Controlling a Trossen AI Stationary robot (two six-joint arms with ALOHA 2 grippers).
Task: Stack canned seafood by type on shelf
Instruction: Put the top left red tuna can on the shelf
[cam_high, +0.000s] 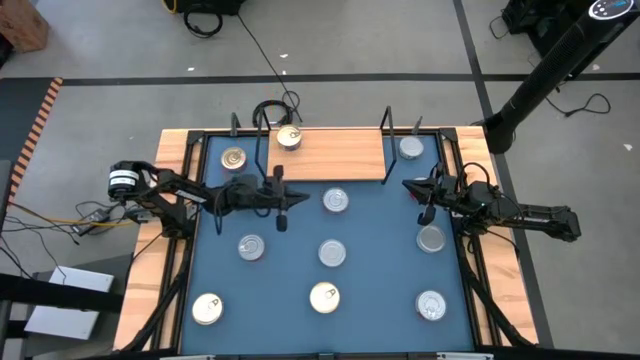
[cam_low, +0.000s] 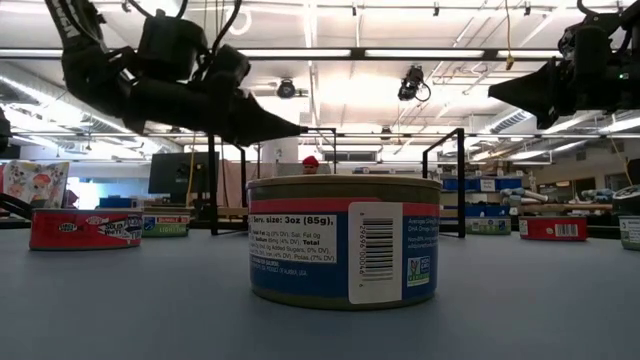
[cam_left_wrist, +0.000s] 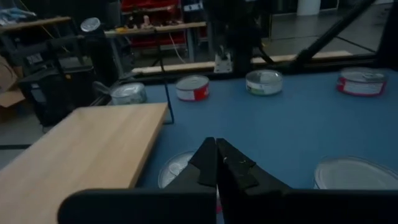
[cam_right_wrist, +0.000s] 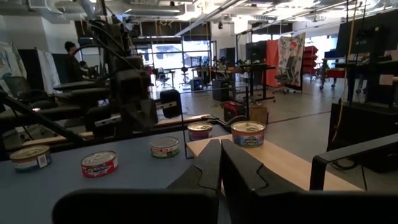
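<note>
Left gripper (cam_high: 283, 205): fingers pressed together, holding nothing, hanging over the blue table (cam_high: 380, 300) just off the front edge of the shelf (cam_high: 340, 152), near its left half.
Right gripper (cam_high: 418, 188): also pinched closed on nothing, parked over the table by the shelf's right wire frame (cam_high: 388, 125).
Nearest tins: three along the front, gold-top can (cam_high: 324, 296) in the middle, another gold one (cam_high: 207, 308) left, silver can (cam_high: 431, 304) right.
Middle row: silver tins at (cam_high: 251, 246), (cam_high: 332, 252) and (cam_high: 431, 238), all lying flat, well apart from each other.
Closest to the shelf: can (cam_high: 336, 200) just in front of the board, between the two grippers.
On the shelf: only one so far, gold-top tin (cam_high: 289, 137) near the left end. Tins (cam_high: 234, 157) and (cam_high: 411, 148) sit outside the wire frames, on the table.
Handling guess: small, rigid metal, moderately light, won't crush. Smooth sides and paper labels, so probably a bit slippery.
Where to grab: I'd straddle a tin from above and squeeze across the side wall, below the rim, staying off the pull tab.
Watch out: low flat shape means little wall to pinch, and stacking needs it level.
Progress: barely started, I'd say.
</note>
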